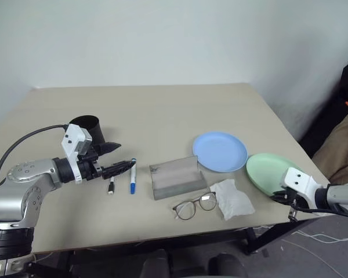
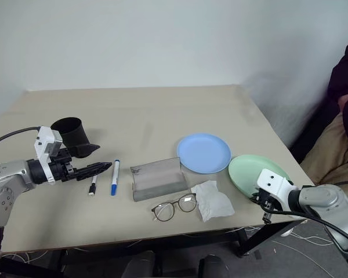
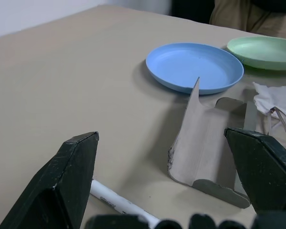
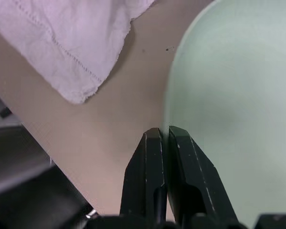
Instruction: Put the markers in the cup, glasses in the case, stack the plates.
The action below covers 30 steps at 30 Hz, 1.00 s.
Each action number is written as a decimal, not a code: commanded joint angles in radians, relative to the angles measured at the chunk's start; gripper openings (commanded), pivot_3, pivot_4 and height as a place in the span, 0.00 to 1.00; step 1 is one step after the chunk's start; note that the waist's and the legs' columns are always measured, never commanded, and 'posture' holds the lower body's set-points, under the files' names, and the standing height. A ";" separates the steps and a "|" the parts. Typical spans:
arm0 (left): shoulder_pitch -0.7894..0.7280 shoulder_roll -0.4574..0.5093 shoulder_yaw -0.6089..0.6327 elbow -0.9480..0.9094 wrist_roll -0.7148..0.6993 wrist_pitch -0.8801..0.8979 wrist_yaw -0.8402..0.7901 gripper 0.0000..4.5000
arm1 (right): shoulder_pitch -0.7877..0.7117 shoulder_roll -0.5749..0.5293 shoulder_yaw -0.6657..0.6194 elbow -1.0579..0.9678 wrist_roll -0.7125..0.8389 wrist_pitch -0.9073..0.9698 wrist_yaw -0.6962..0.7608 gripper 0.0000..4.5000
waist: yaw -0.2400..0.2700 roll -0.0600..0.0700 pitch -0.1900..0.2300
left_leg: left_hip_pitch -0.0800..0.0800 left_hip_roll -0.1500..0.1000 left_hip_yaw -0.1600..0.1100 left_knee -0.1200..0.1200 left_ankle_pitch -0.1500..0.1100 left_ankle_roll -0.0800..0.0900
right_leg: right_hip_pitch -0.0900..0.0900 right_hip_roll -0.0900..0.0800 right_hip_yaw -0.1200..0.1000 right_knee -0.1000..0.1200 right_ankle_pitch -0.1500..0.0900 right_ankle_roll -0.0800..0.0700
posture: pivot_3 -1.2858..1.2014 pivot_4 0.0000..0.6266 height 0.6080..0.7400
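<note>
Pinched the pale mint green round plastic plate at the desk's near right corner with the right tool; best lifted level onto the light blue plate; left tool spread.

The left arm is silver-grey metal with rounded joint housings dotted with small screws, a black band near its base and a black cable arching over the worktop. Each wrist carries a white block. The left gripper and right gripper have tapered matte black fingers.
</note>
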 commanded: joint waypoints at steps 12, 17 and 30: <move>-0.049 -0.008 0.010 -0.011 -0.014 0.005 0.012 1.00 | -0.386 0.067 0.167 0.023 -0.107 -0.025 0.038 0.00 | -0.008 0.001 0.000 | 0.000 0.000 0.001 -0.001 0.000 0.000 | -0.001 0.000 0.000 0.000 0.000 0.000 | 0.52 0.00 1.00; -0.048 -0.012 0.011 -0.012 -0.013 0.004 0.019 1.00 | -0.511 0.148 0.280 0.135 -0.186 -0.107 0.052 0.00 | -0.008 0.001 0.000 | 0.000 0.000 0.001 -0.001 0.000 0.000 | -0.001 0.000 0.000 0.000 0.000 0.000 | 0.52 0.00 1.00; 0.023 -0.016 0.056 -0.071 -0.028 0.018 0.054 1.00 | -0.699 0.390 0.432 0.416 -0.298 -0.249 0.106 0.00 | -0.012 0.002 0.000 | -0.001 0.000 0.002 -0.001 0.000 0.000 | -0.001 0.001 0.000 0.001 0.001 0.000 | 0.52 0.00 1.00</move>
